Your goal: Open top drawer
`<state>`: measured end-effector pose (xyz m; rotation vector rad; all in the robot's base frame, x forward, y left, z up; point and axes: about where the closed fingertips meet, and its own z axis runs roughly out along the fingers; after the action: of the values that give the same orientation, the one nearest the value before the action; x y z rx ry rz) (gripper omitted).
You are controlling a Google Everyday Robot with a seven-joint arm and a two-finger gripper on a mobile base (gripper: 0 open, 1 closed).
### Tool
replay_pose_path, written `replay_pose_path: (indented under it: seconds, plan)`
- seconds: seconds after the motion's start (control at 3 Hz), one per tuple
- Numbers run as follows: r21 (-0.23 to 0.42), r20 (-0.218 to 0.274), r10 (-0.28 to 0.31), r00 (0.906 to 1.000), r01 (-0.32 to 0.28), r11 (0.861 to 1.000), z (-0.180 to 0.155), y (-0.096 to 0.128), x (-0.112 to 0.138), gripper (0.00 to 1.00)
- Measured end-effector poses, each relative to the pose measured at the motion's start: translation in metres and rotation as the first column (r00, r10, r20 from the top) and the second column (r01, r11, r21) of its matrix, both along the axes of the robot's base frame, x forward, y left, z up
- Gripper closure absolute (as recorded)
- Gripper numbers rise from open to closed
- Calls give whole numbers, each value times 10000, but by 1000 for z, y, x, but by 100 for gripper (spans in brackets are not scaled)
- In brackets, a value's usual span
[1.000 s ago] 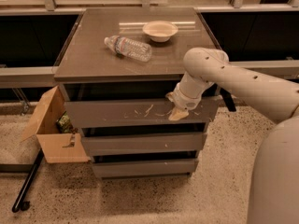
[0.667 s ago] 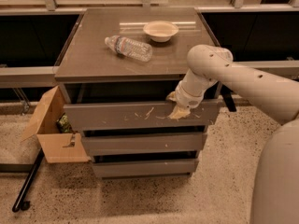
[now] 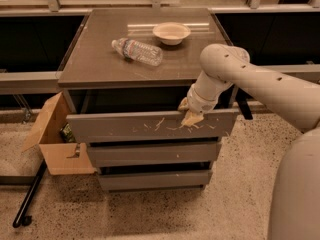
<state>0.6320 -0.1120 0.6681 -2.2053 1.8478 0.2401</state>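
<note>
The top drawer (image 3: 125,126) is the wide grey-brown front with white scratch marks, just under the cabinet top (image 3: 100,66). It stands pulled out toward me, with a dark gap showing behind its upper edge. My gripper (image 3: 191,116) is at the right part of the drawer's upper edge, resting on it by the scratches. My white arm reaches in from the right.
A plastic bottle (image 3: 137,50) lies on its side and a bowl (image 3: 171,32) stands on the cabinet top. Two narrower drawer fronts (image 3: 150,154) sit below. An open cardboard box (image 3: 55,144) and a black pole (image 3: 30,196) are on the floor at left.
The top drawer has come slightly further out toward me, and my gripper has moved with it at its upper edge.
</note>
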Motion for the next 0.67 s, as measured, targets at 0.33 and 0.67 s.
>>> replay_pose_path:
  seconds: [0.33,0.67]
  plan:
    - [0,0,0,10000,0,10000,7,0,1,100]
    - [0,-1,1,10000,-1,10000,7,0,1,81]
